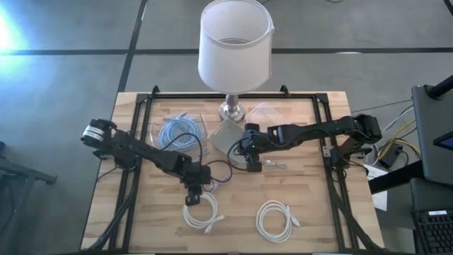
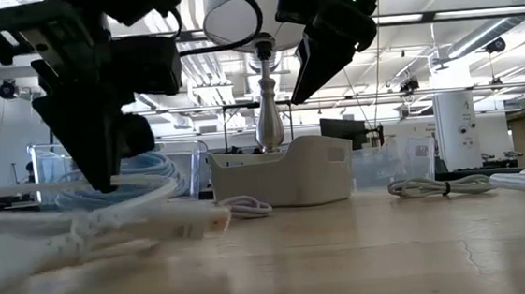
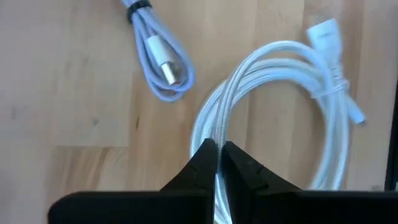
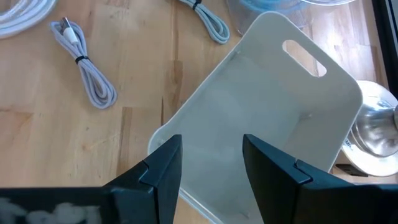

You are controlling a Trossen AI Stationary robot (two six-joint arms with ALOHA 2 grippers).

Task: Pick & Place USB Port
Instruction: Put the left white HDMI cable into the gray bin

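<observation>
Slippage is threatening: left gripper [image 3: 219, 163] is pinching only 1 strand of white cable coil [image 1: 200, 212], far from bin [image 4: 261, 118] beneath right gripper [image 4: 211, 163] hanging open.

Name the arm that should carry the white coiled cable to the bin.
Left. Its gripper is shut on the white coiled cable. The right gripper hangs open and empty above the white bin.
</observation>
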